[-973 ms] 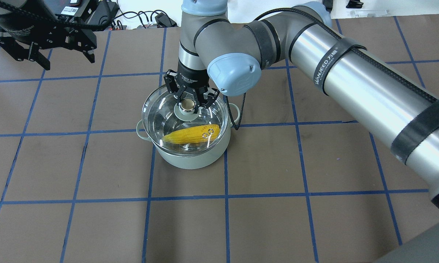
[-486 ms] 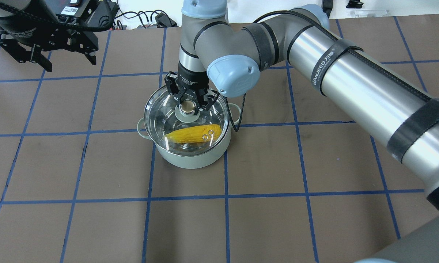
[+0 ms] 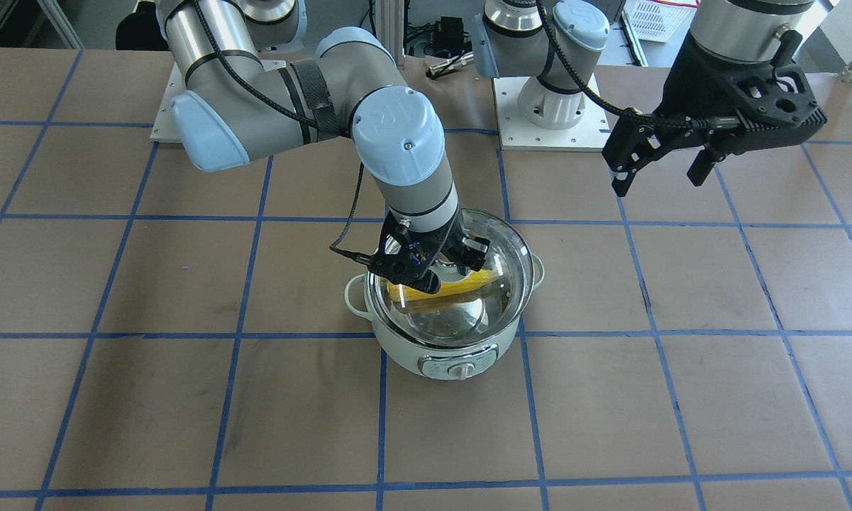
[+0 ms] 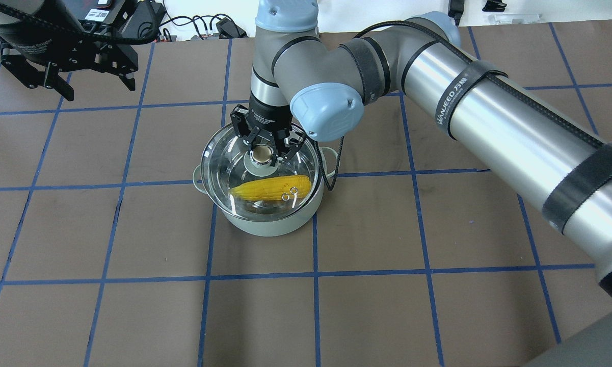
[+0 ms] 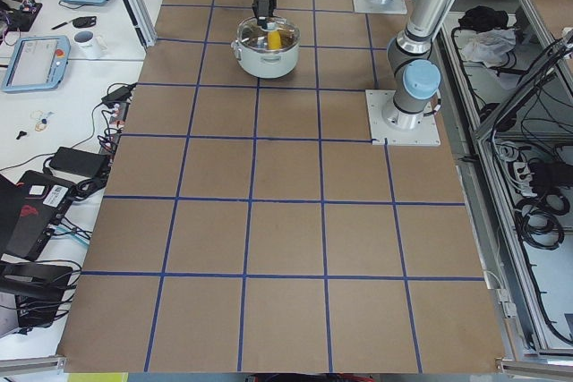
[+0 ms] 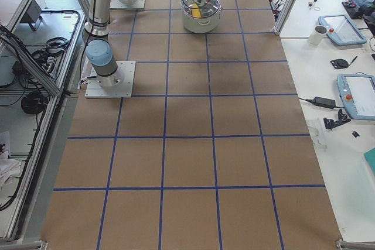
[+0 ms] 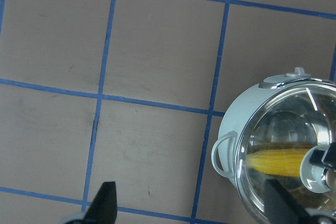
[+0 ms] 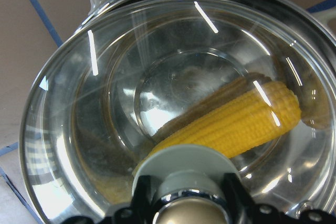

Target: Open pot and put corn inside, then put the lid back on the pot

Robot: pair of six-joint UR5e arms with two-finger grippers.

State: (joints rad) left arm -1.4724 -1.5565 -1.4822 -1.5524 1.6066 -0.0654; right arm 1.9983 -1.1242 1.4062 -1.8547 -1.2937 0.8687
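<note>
The mint-green pot (image 4: 265, 224) stands mid-table, its dial facing away from the robot (image 3: 458, 369). The yellow corn (image 4: 270, 187) lies inside it, seen through the glass in the right wrist view (image 8: 247, 119). My right gripper (image 4: 263, 153) is shut on the knob of the glass lid (image 4: 224, 163) and holds the lid over the pot's mouth, at or just above the rim. I cannot tell whether it is seated. My left gripper (image 4: 66, 86) is open and empty, raised over the table's far left part.
The brown table (image 4: 132, 306) carries a blue tape grid. Cables and boxes (image 4: 198, 23) lie past the far edge. The right arm (image 4: 489, 112) spans the right half above the table. Desks with tablets (image 5: 36, 51) stand beside the table.
The right gripper with the lid has shifted slightly nearer and lower over the pot. The left gripper has not moved. Pot and corn have not moved.
</note>
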